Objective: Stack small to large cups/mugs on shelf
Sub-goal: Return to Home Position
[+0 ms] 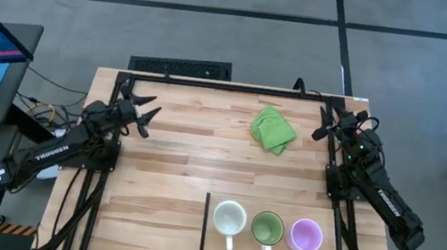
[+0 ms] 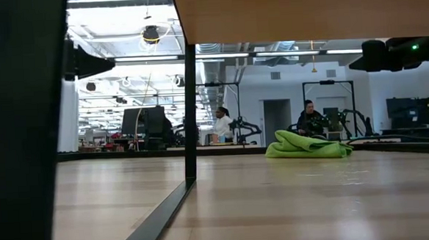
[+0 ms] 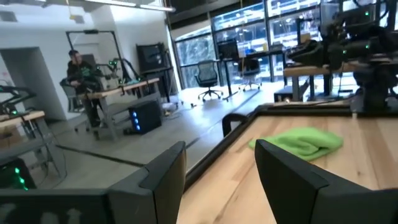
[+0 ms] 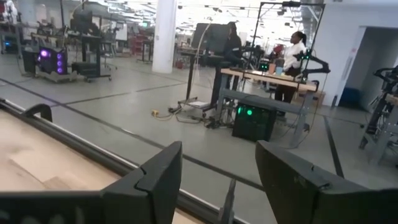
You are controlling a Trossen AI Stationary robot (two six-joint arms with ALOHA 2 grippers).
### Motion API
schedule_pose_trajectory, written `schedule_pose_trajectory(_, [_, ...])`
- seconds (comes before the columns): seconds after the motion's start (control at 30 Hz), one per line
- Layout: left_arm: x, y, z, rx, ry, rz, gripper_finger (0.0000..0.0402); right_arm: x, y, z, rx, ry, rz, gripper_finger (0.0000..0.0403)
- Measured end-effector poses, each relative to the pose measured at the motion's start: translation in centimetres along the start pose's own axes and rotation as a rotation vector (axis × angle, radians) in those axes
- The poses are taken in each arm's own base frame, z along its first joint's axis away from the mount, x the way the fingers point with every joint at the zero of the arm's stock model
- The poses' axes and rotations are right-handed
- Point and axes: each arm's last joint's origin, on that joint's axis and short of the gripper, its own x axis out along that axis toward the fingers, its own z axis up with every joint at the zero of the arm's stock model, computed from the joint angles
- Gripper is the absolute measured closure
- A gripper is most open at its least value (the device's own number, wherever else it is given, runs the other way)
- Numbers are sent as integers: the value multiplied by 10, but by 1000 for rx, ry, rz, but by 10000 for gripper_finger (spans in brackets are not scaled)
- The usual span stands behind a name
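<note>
Three upright mugs in a left-to-right row on the shelf (image 1: 281, 211) at the table's near right, white mug (image 1: 229, 219), green mug (image 1: 267, 229), purple mug (image 1: 306, 235), handles all pointing near, left gripper (image 1: 148, 110) far left, right gripper (image 1: 323, 124) far right, both about half open

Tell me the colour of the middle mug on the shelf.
Green. The middle mug shows best in the high view.
</note>
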Motion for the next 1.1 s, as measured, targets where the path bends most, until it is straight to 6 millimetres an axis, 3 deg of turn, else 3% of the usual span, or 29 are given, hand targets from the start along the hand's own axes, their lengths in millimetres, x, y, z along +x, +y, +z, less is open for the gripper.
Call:
schedule_pose_trajectory(0.4, [-17,-2,-5,-20,47,30,216,0,0,0,-2,1,-6,178])
schedule_pose_trajectory(0.7, [-17,-2,-9,-35,85,32,216,0,-1,0,-16,2,-45,178])
schedule_pose_trajectory(0.87, [-17,-3,-9,-44,99,14,216,5,2,-16,-5,-20,-55,178])
schedule_pose_trajectory(1.1, [-17,-3,-10,-62,102,10,216,5,2,-17,-14,-10,-53,178])
